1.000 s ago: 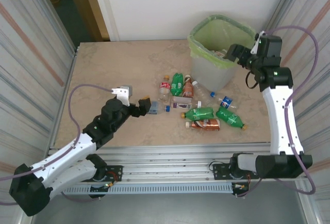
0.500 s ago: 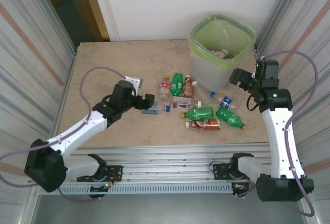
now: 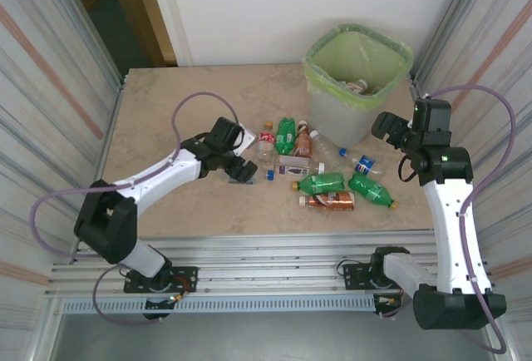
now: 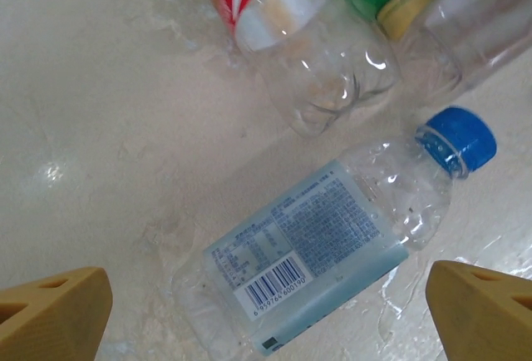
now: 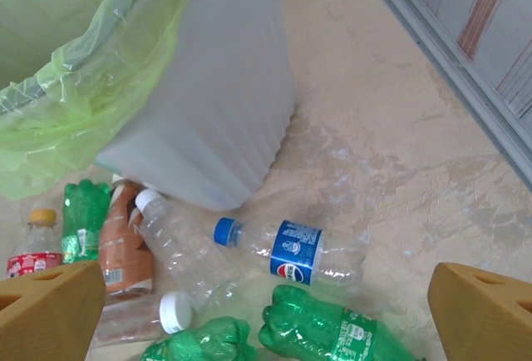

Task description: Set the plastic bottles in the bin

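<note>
Several plastic bottles lie on the table left of and in front of the bin (image 3: 342, 118), a tall pale bin lined with a green bag (image 5: 75, 103). My left gripper (image 3: 242, 164) hovers open over a clear bottle with a pale blue label (image 4: 316, 253) and blue cap (image 4: 457, 138); its fingers straddle the bottle without touching. A red-labelled clear bottle (image 4: 291, 37) lies just beyond. My right gripper (image 3: 385, 125) hangs open beside the bin's right wall, above a Pepsi bottle (image 5: 299, 251) and a green bottle (image 5: 332, 332). More bottles rest inside the bin (image 3: 357, 86).
The beige table (image 3: 183, 103) has bare room at its left and back. Corrugated walls close both sides, and a metal rail frame (image 3: 274, 253) runs along the near edge. Brown (image 3: 331, 201) and green (image 3: 320, 183) bottles crowd the middle.
My left arm has stretched forward and right, bringing its open gripper over the blue-capped bottle. My right arm dropped from the bin's rim to beside its wall, then held still.
</note>
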Motion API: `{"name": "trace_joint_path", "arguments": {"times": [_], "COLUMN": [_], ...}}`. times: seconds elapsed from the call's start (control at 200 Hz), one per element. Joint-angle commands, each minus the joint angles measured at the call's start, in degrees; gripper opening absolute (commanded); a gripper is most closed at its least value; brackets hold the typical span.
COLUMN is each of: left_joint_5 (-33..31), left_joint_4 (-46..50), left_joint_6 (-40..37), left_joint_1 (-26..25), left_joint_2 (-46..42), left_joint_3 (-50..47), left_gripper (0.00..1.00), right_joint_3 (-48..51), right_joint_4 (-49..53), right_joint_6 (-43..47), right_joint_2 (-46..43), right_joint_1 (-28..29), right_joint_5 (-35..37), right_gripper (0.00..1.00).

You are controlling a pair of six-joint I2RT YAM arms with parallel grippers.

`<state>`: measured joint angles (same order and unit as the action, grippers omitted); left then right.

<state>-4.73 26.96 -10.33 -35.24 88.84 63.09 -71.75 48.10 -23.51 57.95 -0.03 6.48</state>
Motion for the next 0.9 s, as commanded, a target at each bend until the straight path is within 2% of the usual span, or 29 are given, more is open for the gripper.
{"name": "trace_joint_path", "arguments": {"times": [0.0,0.401,0.897], "left_joint_5": [-1.71,-1.15,0.86], "left_joint_4": [5.69,9.24,11.0], "left_joint_6": [-6.99,-12.77,-13.2], "left_joint_1": [-0.69,-1.49,-1.67], "left_joint_2": [3.02,12.14,16.03], "left_joint_3": [3.5,9.45,10.34], "left_gripper": [0.97,0.98,0.98], "right_joint_3": [0.63,0.89,1.33], "right_joint_4": [0.24,0.04,-0.02], "right_joint_6": [-1.43,-1.89,-1.97], "right_joint_2": [-0.93,-0.93,-2.12], "right_joint_1": [-0.42,-0.41,-0.52], "right_joint_5": [1.21,1.25,1.6], "right_gripper": [0.98,0.98,0.98]}}
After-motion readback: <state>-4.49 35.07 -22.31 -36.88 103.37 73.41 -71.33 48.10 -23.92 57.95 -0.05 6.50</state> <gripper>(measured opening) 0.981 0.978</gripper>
